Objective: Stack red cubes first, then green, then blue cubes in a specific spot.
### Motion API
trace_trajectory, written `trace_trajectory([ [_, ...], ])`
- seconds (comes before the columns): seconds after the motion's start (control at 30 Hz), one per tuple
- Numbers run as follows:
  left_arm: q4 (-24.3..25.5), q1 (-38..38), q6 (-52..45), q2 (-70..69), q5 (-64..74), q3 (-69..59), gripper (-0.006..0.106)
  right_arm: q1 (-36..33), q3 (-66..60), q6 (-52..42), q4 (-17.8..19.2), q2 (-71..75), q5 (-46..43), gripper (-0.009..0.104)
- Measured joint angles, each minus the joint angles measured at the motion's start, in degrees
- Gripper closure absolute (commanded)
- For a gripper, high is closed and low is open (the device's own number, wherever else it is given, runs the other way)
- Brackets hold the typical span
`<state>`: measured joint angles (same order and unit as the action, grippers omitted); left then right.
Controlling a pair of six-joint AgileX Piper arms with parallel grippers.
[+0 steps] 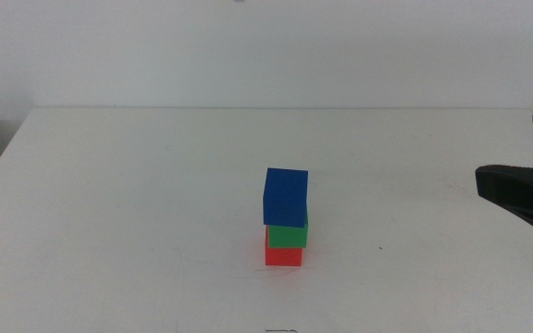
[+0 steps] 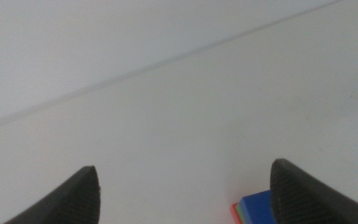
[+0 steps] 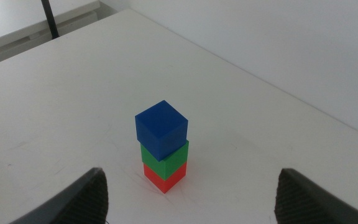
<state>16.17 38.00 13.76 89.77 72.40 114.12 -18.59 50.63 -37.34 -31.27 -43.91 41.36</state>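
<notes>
The red cube (image 1: 283, 255) sits on the white tabletop (image 1: 109, 185) at the middle front. The green cube (image 1: 287, 236) rests on it, and the blue cube (image 1: 285, 197) rests on the green one, turned slightly and overhanging a little. The stack also shows in the right wrist view: blue cube (image 3: 160, 129), green cube (image 3: 165, 160), red cube (image 3: 164, 178). My right gripper (image 1: 512, 157) is open and empty at the right edge, well clear of the stack. My left gripper (image 2: 184, 167) is open and empty, out of the middle view, with the blue cube (image 2: 257, 204) beside one jaw.
The table's far edge (image 1: 276, 108) meets a plain white wall. A dark stand leg (image 3: 48, 18) rises beyond the table in the right wrist view.
</notes>
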Motion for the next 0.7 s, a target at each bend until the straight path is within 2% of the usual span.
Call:
trace_trajectory([
  [0.13, 0.12, -0.6, -5.44, -6.09, 0.14, -0.2, 0.007, 0.0, 0.0, 0.0, 0.0, 0.0, 0.0, 0.013],
  [0.23, -0.91, -4.26, -6.64, -11.83, 0.07, -3.36, 0.007, 0.0, 0.0, 0.0, 0.0, 0.0, 0.0, 0.013],
  [0.5, -14.27, -27.26, -18.54, -27.9, -2.97, -21.38, 0.007, 0.0, 0.0, 0.0, 0.0, -0.06, -0.05, 0.013],
  [0.6, -17.69, -32.61, -20.86, -32.31, -6.35, -26.11, 0.007, 0.0, 0.0, 0.0, 0.0, -0.06, 0.0, 0.013],
  [0.7, -18.74, -34.92, -21.44, -34.99, -6.98, -28.15, 0.007, 0.0, 0.0, 0.0, 0.0, -0.06, 0.0, 0.013],
])
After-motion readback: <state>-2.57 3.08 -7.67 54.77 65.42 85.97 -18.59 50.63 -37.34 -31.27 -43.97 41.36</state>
